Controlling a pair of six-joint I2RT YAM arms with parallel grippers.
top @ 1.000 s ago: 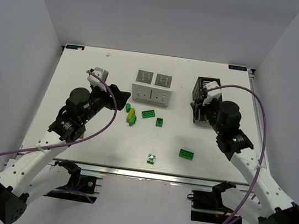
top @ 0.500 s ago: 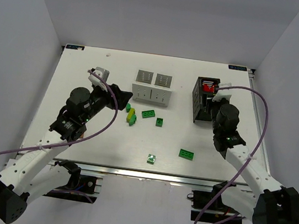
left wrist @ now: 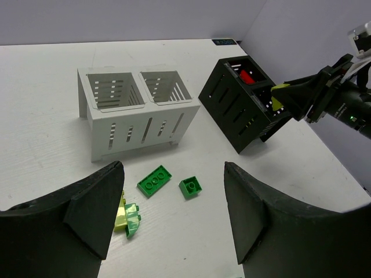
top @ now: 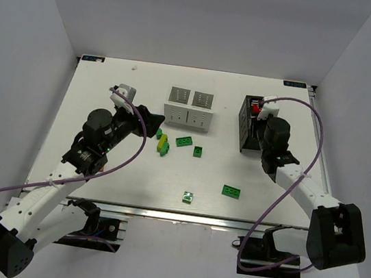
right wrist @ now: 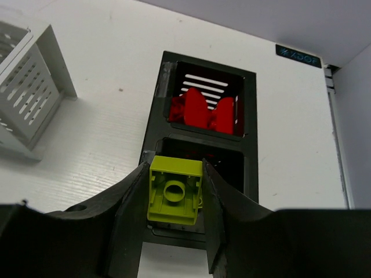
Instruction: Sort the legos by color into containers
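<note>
On my white worktop (top: 102,93) I see a white container (top: 187,115), a black container (top: 245,128), four loose green legos (top: 231,191) and a yellow-green clump (top: 163,144).

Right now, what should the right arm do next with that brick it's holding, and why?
Probably ease slightly forward and open the right tool. It grips a yellow-green brick just above the black box's near compartment, seemingly at its near edge; the far compartment holds red bricks, so this colour goes separately.

table (top: 152,176): white | walls (top: 209,18): plain grey | label (right wrist: 297,55): dark blue, far right table corner
</note>
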